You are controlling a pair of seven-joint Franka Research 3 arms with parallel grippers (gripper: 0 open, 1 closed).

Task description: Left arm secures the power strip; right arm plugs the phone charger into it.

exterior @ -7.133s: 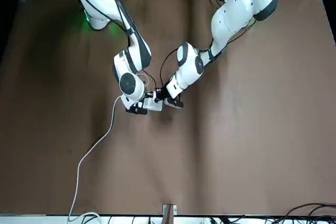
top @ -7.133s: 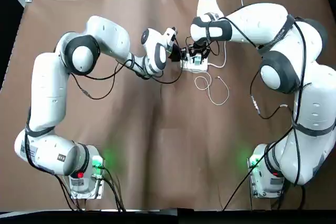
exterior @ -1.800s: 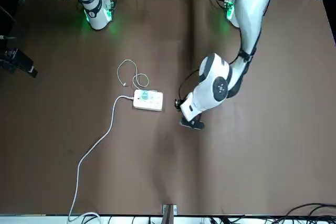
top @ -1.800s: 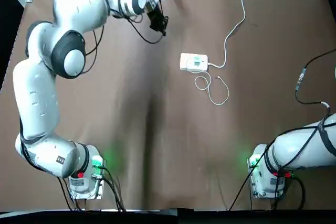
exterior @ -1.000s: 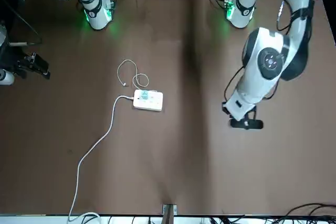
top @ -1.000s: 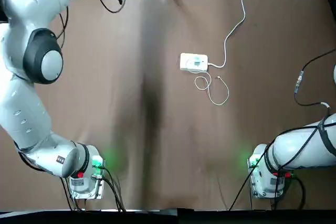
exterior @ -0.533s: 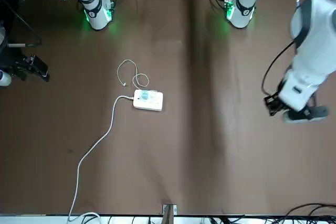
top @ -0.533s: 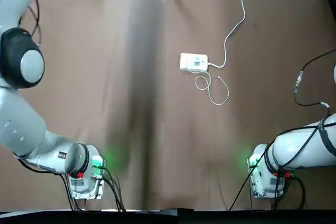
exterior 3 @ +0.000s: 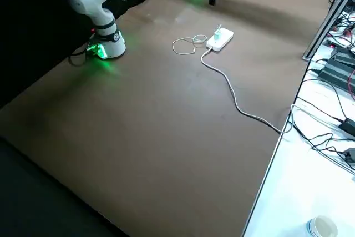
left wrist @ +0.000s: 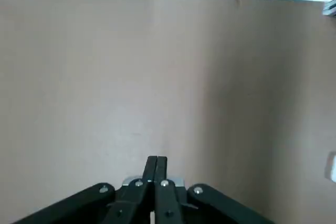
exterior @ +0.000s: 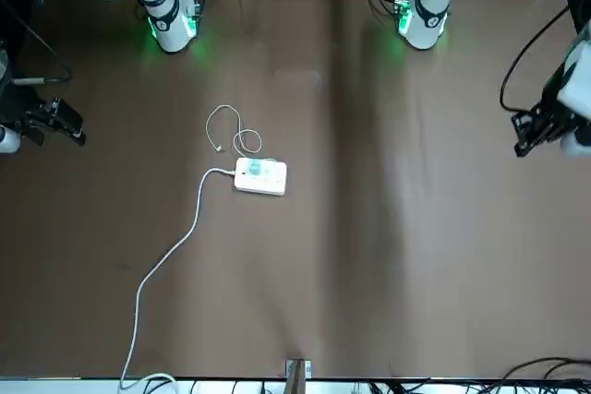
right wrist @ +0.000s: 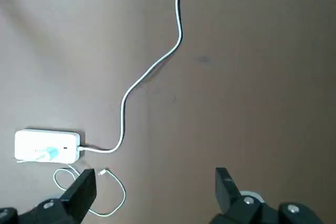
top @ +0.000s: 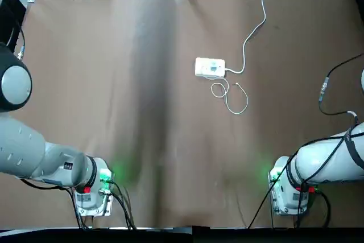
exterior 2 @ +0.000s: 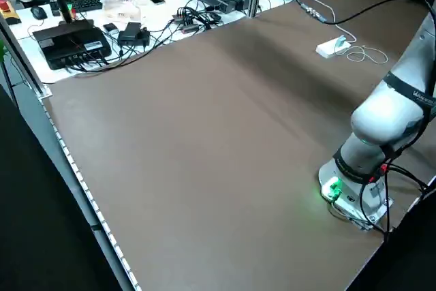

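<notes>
Charger (exterior 3: 217, 34) sat plugged into the power strip (exterior 3: 224, 38) on the table (exterior 3: 166, 115), likely light and smooth, best gripped by its block. The right gripper (right wrist: 156, 184) hung nearby, fingers apart; the left (left wrist: 157, 158), well aside, had fingers together.

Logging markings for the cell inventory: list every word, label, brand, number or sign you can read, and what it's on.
None can be read.
Power strip: no lettering legible.
Phone charger: no print legible.
Left arm: small dark label near the base, too small to read.
</notes>
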